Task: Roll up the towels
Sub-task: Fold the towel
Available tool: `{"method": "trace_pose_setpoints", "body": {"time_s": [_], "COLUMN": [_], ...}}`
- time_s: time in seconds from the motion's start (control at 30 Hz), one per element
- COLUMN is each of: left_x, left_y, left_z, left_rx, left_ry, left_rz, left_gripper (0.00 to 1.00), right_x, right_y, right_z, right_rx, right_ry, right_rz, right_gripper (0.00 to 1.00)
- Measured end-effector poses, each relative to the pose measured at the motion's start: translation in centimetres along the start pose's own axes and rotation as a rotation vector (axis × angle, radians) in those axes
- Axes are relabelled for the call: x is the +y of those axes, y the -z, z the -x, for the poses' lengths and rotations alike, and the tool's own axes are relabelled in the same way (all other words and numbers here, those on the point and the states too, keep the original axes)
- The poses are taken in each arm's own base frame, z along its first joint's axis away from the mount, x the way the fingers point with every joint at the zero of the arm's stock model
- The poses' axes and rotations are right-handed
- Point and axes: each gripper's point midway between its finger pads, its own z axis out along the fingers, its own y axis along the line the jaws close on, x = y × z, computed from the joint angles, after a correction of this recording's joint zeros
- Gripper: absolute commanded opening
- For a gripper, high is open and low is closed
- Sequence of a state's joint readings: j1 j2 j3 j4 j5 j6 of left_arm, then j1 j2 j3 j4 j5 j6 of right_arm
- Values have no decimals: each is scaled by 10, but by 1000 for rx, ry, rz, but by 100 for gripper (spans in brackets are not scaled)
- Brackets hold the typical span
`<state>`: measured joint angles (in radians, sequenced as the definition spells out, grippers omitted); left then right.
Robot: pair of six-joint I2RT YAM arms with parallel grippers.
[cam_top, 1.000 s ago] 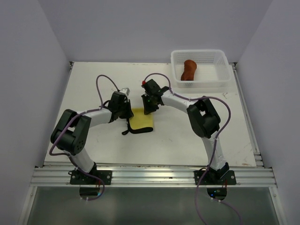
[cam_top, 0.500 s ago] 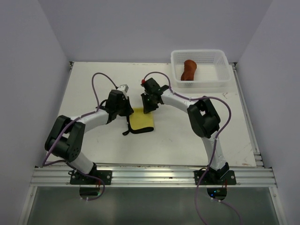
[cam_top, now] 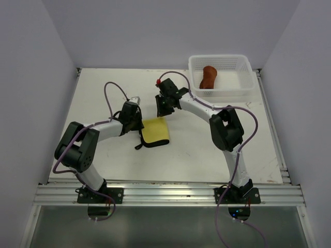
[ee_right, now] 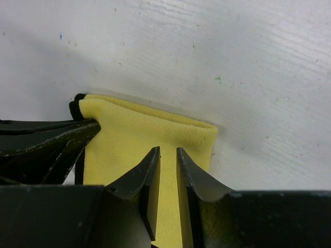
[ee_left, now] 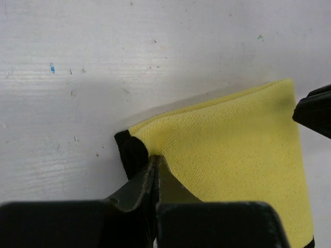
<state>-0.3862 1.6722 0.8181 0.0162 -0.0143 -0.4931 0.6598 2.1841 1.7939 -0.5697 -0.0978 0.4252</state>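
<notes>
Item 1, lower centre of the overhead view: the bright yellow cloth towel with dark edging (cam_top: 156,133) lies flat on the white table (cam_top: 207,150), doubled over, with the fold along its upper edge.

Item 2: the left tool (ee_left: 155,163) is closed, pinching the towel's upper-left corner. The right tool (ee_right: 168,152) hangs over the upper-right corner with its fingers narrowly apart, and no cloth is seen between them.

Item 3, upper right: the rust-brown towel (cam_top: 208,77) lies rolled in the white plastic mesh basket (cam_top: 243,64).

Risk: with only one corner held, a roll begun now would likely run skewed or coned. The thin pinch could also slip, and the loose dark edging at lower left may drag.

Orientation: the yellow towel is near square. Its slightly longer axis runs top to bottom of the frame, leaning left at the top. The brown roll's axis runs likewise, but leans right at the top.
</notes>
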Motion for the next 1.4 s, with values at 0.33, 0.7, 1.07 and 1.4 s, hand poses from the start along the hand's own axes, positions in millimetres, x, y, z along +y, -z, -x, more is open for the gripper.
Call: {"method": "trace_pose_setpoints", "body": {"time_s": [0.33,0.7,1.07,1.4], "left_x": [3,3,6,12], "left_y": [-4,-5,5,27], "left_z": [5,7,-4,-26], "left_rx": [-13,-20,-31,-29], "left_ry": [1,7,11,26], "left_rz": [20,14,-7,-19], "left_gripper": [0,0,0,0], "right_x": [-11,-26,-34,-11], "right_y": [2,-20,-18,50], "right_z": [11,-11,-15,-8], "right_rx": [-18,44,59,-18], "right_ry": [-20,-27,-1,49], "right_rz": [-8,-37,-71,-35], "right_gripper": [23,22,38,13]}}
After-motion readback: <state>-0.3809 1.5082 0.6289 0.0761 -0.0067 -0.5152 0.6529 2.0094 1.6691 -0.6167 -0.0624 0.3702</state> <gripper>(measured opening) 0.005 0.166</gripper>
